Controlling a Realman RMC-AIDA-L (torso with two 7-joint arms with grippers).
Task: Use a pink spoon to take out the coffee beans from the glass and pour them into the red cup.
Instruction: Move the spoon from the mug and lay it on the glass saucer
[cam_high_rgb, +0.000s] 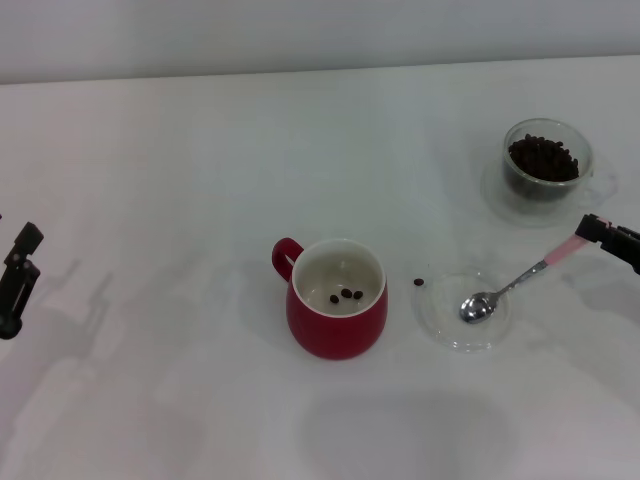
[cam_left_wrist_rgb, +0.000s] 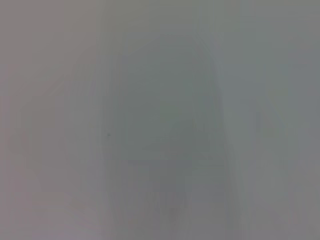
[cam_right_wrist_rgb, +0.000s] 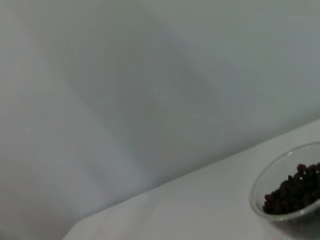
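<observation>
Right gripper: you see the right gripper (cam_high_rgb: 603, 236) at the right edge of the head view, reaching in low over the table (cam_high_rgb: 180, 180). Its dark tip is at the pink end of the pink spoon (cam_high_rgb: 508, 288), and it seems closed on that end — the fingers themselves are not clear.
Pink spoon: it lies slanted, the handle end up at the gripper, and the metal bowl rests inside the shallow clear saucer (cam_high_rgb: 445, 330). The bowl looks empty.
Glass: the glass (cam_high_rgb: 547, 163) stands behind the gripper, at the far right of the table, with a dark heap of coffee beans (cam_high_rgb: 543, 158) inside. The right wrist view shows the same glass (cam_right_wrist_rgb: 282, 192) near one corner, with its beans (cam_right_wrist_rgb: 295, 192).
Red cup: the red cup (cam_high_rgb: 338, 312) stands in the middle of the table, left of the saucer, handle to the far left. You can count a few beans on its white bottom.
Loose bean: one bean (cam_high_rgb: 419, 282) lies on the table — just beside the saucer rim.
Left gripper: the left gripper (cam_high_rgb: 16, 280) is at the left edge, well apart from everything; you cannot tell its opening.
</observation>
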